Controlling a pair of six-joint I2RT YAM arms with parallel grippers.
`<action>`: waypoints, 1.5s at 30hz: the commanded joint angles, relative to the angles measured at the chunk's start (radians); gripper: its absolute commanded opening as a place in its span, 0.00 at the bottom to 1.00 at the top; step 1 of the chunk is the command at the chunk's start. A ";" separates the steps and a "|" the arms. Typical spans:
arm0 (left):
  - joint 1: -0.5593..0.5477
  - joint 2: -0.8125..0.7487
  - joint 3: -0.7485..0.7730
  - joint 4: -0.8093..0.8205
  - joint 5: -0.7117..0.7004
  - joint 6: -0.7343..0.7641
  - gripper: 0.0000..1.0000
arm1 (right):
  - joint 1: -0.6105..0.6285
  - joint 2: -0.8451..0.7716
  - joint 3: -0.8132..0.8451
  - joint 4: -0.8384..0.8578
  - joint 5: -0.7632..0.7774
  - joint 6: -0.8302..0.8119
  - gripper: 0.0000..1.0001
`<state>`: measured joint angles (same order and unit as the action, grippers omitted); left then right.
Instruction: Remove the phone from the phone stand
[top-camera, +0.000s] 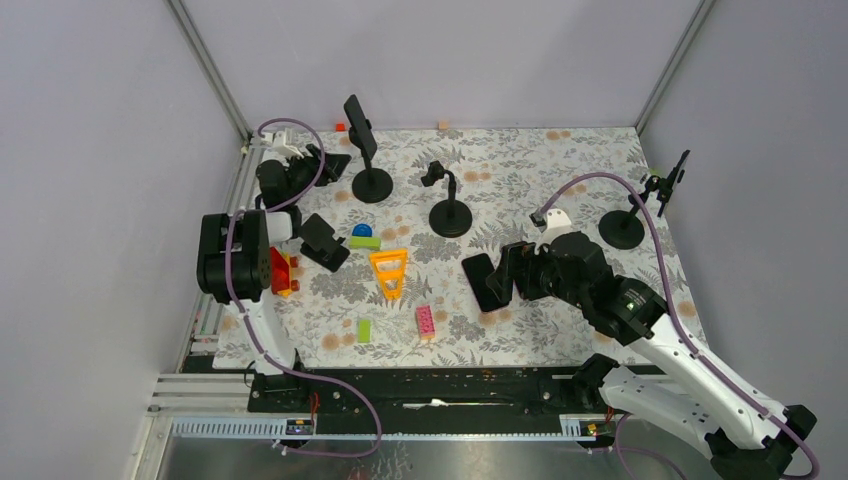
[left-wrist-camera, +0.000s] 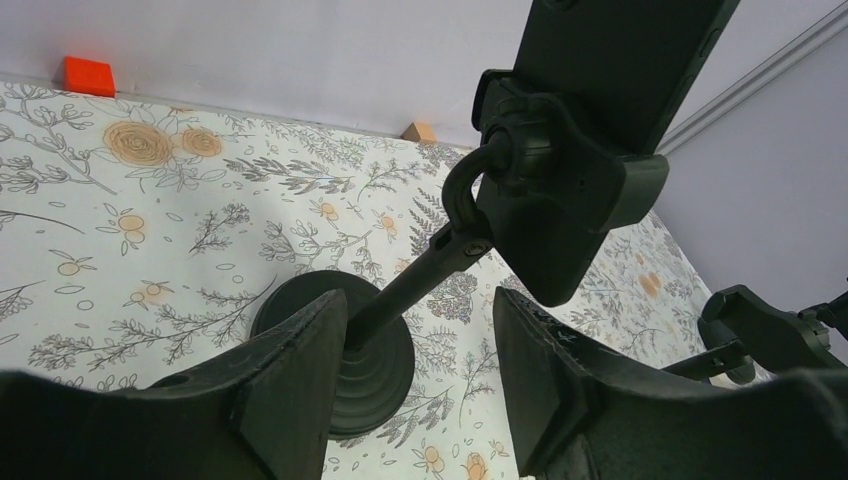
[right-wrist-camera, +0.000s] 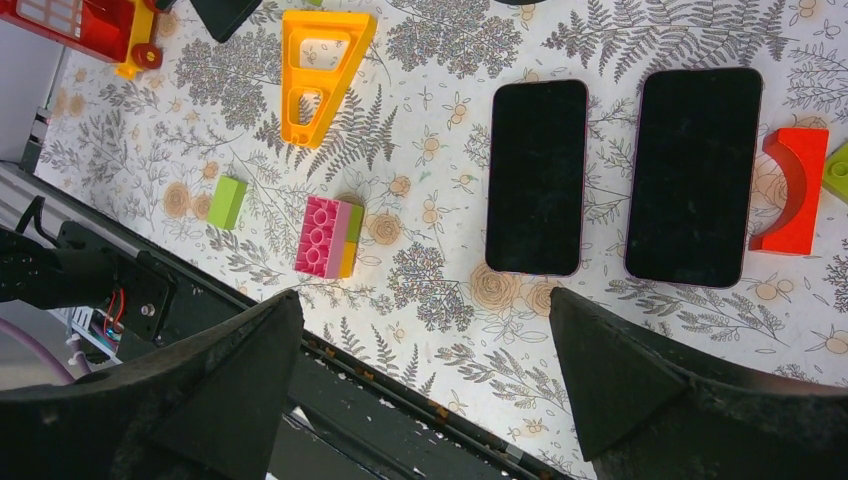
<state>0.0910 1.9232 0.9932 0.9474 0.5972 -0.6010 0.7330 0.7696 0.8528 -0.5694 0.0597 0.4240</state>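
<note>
A black phone (top-camera: 359, 124) sits tilted in the clamp of a black phone stand (top-camera: 372, 185) at the back left. My left gripper (top-camera: 338, 165) is raised above the table just left of that stand. In the left wrist view the phone (left-wrist-camera: 620, 60) is held in the clamp (left-wrist-camera: 545, 190) above the stem and round base (left-wrist-camera: 345, 345), and the left gripper (left-wrist-camera: 420, 385) is open, its fingers apart in front of the stem, holding nothing. My right gripper (top-camera: 503, 275) hovers open over a phone lying flat (top-camera: 479, 282).
An empty stand (top-camera: 450, 215) is mid-table. A third stand (top-camera: 627, 228) at the right holds a phone (top-camera: 676, 178). Two flat phones (right-wrist-camera: 537, 175) (right-wrist-camera: 695, 175) lie below the right gripper (right-wrist-camera: 425, 370). Toy blocks (top-camera: 388, 272) and a black object (top-camera: 325, 243) lie left of centre.
</note>
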 joint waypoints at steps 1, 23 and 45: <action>-0.017 0.024 0.055 0.098 0.008 -0.003 0.59 | -0.002 -0.002 0.013 0.015 -0.006 0.008 0.99; -0.068 0.132 0.147 0.159 -0.105 -0.085 0.58 | -0.003 -0.014 0.011 -0.016 0.008 0.005 0.99; -0.117 0.242 0.255 0.223 -0.154 -0.174 0.52 | -0.001 -0.023 -0.009 -0.016 0.010 0.002 0.99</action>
<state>-0.0181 2.1414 1.1976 1.0466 0.4549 -0.7376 0.7330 0.7544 0.8463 -0.5934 0.0616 0.4244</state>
